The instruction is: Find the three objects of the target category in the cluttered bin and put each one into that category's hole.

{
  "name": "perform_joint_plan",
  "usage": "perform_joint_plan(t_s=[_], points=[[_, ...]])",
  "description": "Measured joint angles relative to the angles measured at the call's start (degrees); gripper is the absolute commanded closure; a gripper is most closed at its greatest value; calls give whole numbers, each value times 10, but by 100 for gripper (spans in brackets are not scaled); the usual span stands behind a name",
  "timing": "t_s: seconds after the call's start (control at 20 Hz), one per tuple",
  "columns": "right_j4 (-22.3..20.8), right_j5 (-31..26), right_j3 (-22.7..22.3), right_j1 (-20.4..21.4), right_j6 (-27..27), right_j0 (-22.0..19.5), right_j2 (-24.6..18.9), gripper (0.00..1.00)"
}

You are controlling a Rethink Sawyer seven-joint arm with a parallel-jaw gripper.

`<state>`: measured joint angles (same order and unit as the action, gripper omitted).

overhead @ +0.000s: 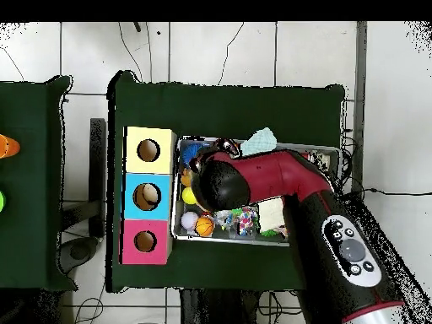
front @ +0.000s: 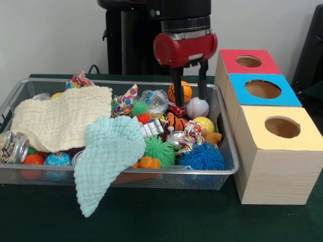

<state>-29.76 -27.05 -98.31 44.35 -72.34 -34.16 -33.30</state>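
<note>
Red and black arm comes down from above over the right end of the wire-mesh bin (front: pixel 15 98). Gripper (front: pixel 190 98) hangs inside the bin's far right corner, its two dark fingers (front: pixel 177 86) spread apart with nothing between them; the tips sit low among the clutter, one in front of a small basketball (front: pixel 184 91), the other touching or just above a baseball (front: pixel 197 107). Three knotted fabric bundles visible: one (front: pixel 78 79) at the far rim behind a cream cloth (front: pixel 63 120), one (front: pixel 124 102) mid-bin beside a small green spiky ball (front: pixel 140 108), one (front: pixel 192 135) toward the near right, just above a blue spiky ball (front: pixel 202 157). A mint cloth (front: pixel 110 156) drapes over the near rim onto the green table cover (front: pixel 166 217). Crushed can (front: pixel 14 146) at the left end. Right of the bin, touching or just beside it, stand three wooden boxes with round holes: red top (front: pixel 247 61), blue top (front: pixel 262 89), yellow top (front: pixel 282 127). Overhead, the arm (overhead: pixel 278 181) hides much of the bin; boxes (overhead: pixel 148 195) line its left side.
</note>
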Motion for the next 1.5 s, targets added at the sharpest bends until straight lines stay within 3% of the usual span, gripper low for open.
perform_joint_plan(t_s=[0.85, 1.5], points=[[-3, 19, 0, -24, 0, 49, 89, 0], [-3, 64, 0, -55, 0, 47, 105, 0]])
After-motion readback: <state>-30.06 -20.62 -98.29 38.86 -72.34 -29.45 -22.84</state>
